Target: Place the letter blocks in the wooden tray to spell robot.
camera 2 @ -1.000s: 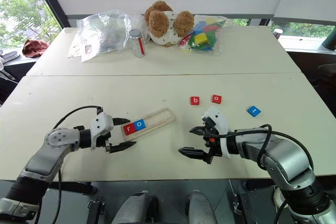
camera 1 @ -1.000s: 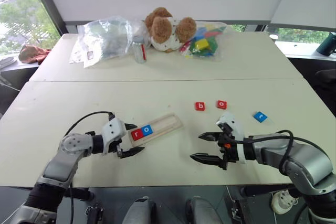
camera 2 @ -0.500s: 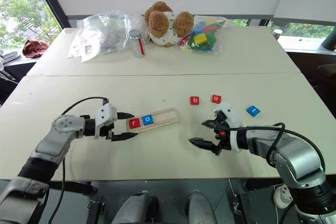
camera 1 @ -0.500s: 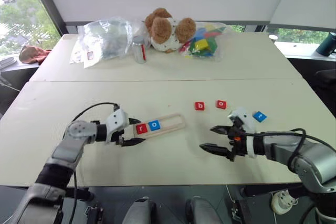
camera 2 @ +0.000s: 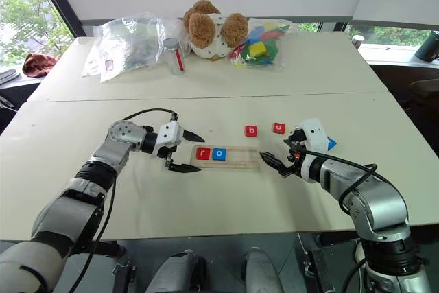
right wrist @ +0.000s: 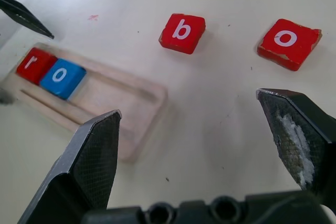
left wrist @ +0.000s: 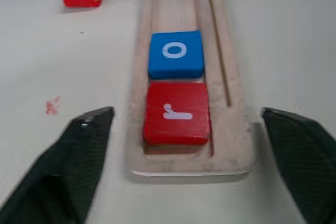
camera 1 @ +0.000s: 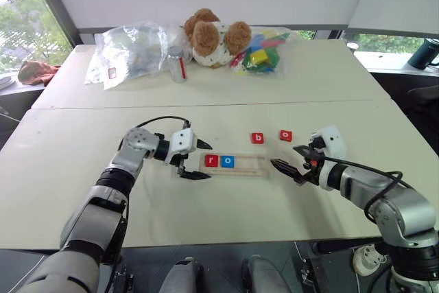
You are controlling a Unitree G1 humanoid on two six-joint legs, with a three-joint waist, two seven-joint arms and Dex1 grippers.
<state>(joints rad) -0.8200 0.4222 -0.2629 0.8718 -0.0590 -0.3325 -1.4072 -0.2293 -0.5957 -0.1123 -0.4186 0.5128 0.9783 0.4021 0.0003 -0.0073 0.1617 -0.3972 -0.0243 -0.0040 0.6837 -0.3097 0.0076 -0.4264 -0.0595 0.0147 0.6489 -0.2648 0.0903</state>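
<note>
Letter blocks "r" (left wrist: 177, 113) and "o" (left wrist: 176, 53) already sit side by side at the left end of the wooden tray (camera 1: 255, 165), so I judge the red "b" block (camera 1: 257, 138) is the next one to fetch. It lies on the surface (camera 1: 206, 217) just beyond the tray, with the red second "o" block (camera 1: 285, 135) beside it on the right. My right claw (camera 1: 290, 160) stands wide open and empty near the tray's right end, and the "b" is ahead of it and a little to the left (the left claw (camera 1: 197, 160) is also open, straddling the tray's left end, holding nothing). The tray's long axis runs left to right, its free slots toward the right claw, so I think the right arm is better placed.
</note>
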